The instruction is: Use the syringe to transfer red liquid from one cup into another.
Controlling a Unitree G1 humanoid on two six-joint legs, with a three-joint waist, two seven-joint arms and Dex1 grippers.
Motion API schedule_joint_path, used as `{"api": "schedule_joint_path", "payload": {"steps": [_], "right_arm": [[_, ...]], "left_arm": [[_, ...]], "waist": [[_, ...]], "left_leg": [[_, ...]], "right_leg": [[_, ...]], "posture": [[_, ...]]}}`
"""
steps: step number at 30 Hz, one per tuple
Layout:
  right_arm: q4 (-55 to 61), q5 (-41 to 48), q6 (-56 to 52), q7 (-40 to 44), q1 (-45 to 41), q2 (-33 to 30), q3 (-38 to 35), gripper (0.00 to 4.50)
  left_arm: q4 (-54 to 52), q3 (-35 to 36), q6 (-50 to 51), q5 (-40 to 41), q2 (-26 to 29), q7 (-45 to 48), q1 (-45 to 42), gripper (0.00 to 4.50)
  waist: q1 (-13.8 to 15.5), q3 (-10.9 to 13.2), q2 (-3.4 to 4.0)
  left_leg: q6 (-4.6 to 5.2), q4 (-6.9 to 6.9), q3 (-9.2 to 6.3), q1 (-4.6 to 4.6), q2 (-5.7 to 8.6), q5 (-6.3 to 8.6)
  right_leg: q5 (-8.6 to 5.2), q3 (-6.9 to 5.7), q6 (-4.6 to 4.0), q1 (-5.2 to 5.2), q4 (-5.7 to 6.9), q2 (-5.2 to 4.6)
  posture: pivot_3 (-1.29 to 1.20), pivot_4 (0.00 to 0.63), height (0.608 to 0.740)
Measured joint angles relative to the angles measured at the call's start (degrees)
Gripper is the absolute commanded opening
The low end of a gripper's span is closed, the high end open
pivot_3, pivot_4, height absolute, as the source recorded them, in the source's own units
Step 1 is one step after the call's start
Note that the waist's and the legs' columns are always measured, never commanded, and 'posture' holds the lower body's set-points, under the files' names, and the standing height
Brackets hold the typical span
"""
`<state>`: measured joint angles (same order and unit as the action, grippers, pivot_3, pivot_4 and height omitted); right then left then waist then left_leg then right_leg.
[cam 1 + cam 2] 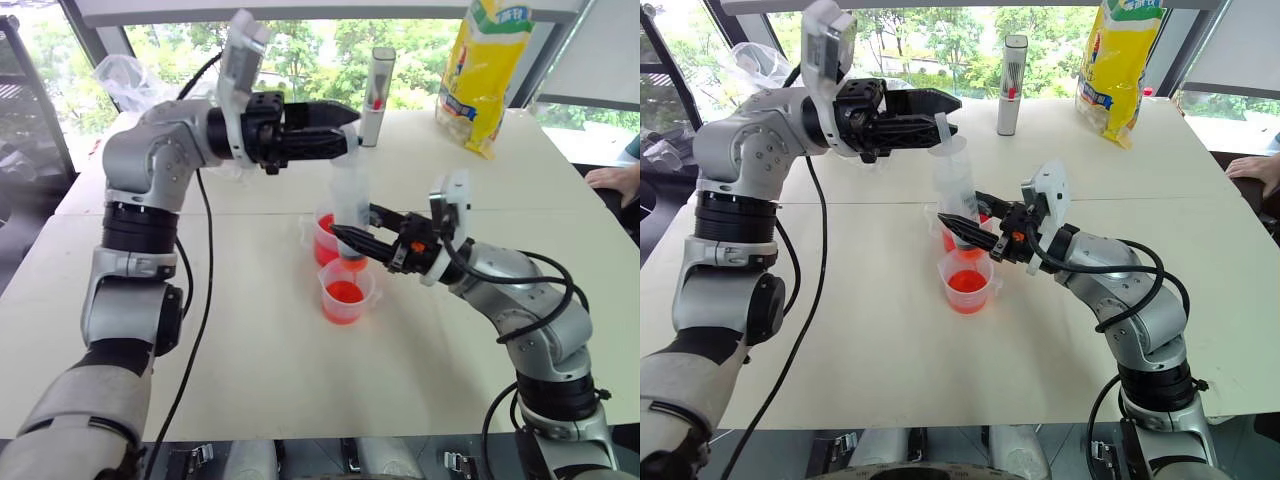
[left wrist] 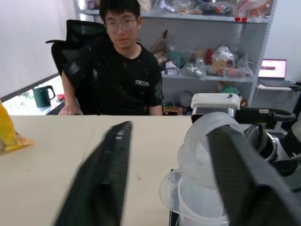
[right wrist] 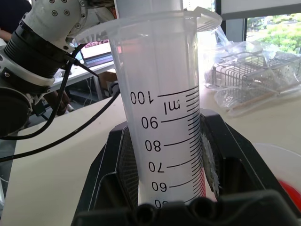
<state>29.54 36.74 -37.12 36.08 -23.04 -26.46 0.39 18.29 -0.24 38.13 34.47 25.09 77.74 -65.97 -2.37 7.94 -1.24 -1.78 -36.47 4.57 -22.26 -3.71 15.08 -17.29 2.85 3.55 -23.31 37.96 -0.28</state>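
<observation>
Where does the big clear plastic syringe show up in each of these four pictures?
Left eye view: syringe upright at centre, over the two clear cups of red liquid.
Right eye view: centre, slightly left.
Left wrist view: its top flange beside the right-hand black finger.
Right wrist view: its graduated barrel between the fingers.
Shared landmark: right gripper clamped on the barrel.

I see a clear syringe [image 1: 350,195] with black scale marks and numbers on its frosted barrel. Red liquid [image 1: 344,292] glows bright orange-red in the clear near cup [image 1: 345,291], and the clear cup behind [image 1: 324,240] shows the same red. My left gripper [image 1: 345,128] and right gripper [image 1: 345,240] both have black fingers on silver-grey arms. The table [image 1: 250,340] is pale cream. A yellow bag [image 1: 484,65] carries green and blue print, and a grey tube [image 1: 377,95] has a red mark. A person [image 2: 120,70] wears a black shirt.
</observation>
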Motion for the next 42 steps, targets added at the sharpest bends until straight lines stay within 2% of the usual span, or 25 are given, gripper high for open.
{"api": "schedule_joint_path", "payload": {"steps": [2,18,42], "right_arm": [[-0.5,-0.1,0.0,-0.3,0.0,0.0,-0.2,1.44],[-0.5,0.5,-0.1,0.4,0.0,0.0,0.8,1.44],[-0.6,3.0,-3.9,0.2,-2.5,-0.9,-0.2,1.44]], "left_arm": [[-0.4,-0.3,0.4,0.0,-0.3,0.3,0.0,0.01],[-4.6,-0.8,3.5,1.0,0.7,0.5,2.6,0.01],[-6.8,-1.0,2.6,-0.1,-0.6,-0.5,5.1,0.01]], "waist": [[0.0,0.0,0.00],[0.0,0.0,0.00],[0.0,0.0,0.00]], "left_leg": [[0.00,0.00,0.00,0.00,0.00,0.00],[0.00,0.00,-0.01,-0.01,-0.02,0.00],[0.00,0.01,-0.02,-0.01,-0.02,0.00]], "right_leg": [[0.00,0.00,0.00,0.00,0.00,0.00],[0.00,0.02,0.00,0.00,-0.01,0.02],[0.00,0.03,0.00,0.00,-0.01,0.04]], "posture": [[0.00,0.150,0.740],[0.00,0.150,0.740],[0.00,0.150,0.740]]}}
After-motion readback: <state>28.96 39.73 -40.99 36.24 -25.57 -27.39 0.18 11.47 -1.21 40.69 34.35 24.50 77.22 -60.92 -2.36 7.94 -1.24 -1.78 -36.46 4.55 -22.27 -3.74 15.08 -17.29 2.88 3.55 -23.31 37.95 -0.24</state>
